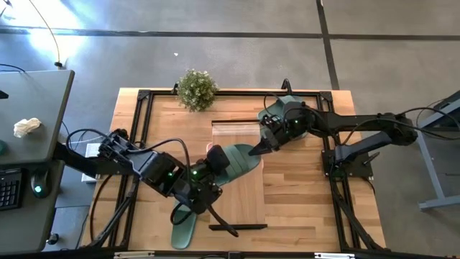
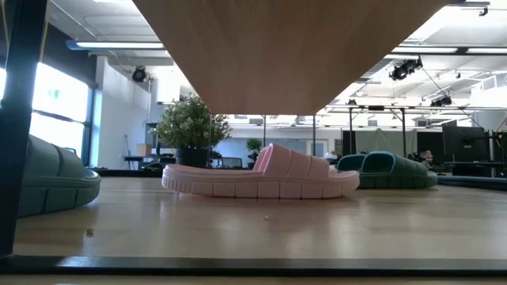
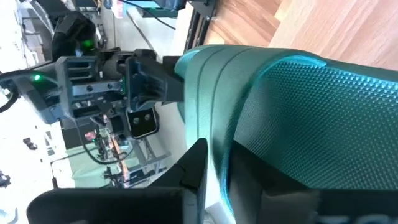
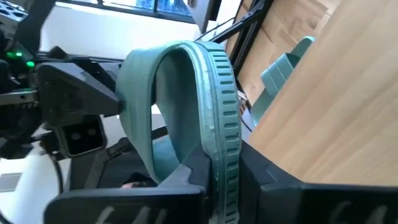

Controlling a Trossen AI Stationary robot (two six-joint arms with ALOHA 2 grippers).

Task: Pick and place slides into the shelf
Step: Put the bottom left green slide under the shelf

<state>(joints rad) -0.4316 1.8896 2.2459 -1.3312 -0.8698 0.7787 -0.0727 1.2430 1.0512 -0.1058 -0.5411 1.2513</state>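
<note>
A sage-green slide (image 1: 236, 160) lies over the light-wood shelf's plank top (image 1: 244, 198), held at both ends. My left gripper (image 1: 207, 173) is shut on its near-left end, and my right gripper (image 1: 257, 149) is shut on its far-right end. A pink slide (image 2: 261, 178) rests sole down on the table under the shelf. A second green slide (image 1: 183, 229) lies at the near left. A third green slide (image 1: 289, 108) lies under my right arm at the far side. My left gripper pinches the slide's edge (image 3: 225, 155) between its two fingers (image 3: 194, 163), beside the dotted footbed. It comes from the table's left, slanting down. Whether the slide touches the shelf top, I cannot tell. My right gripper pinches the slide's ribbed sole rim (image 4: 216, 140) between its two fingers (image 4: 194, 167) at the far-right end. It comes from the table's right, slanting down. The strap arches past the fingers toward my left gripper (image 4: 74, 106).
A potted plant (image 1: 196, 88) stands at the table's far edge. The table's black frame bars (image 1: 140, 122) run along its left and right sides. Bare wood (image 1: 295, 194) lies to the right of the shelf. A desk with a keyboard (image 1: 8, 188) stands off the table's left.
</note>
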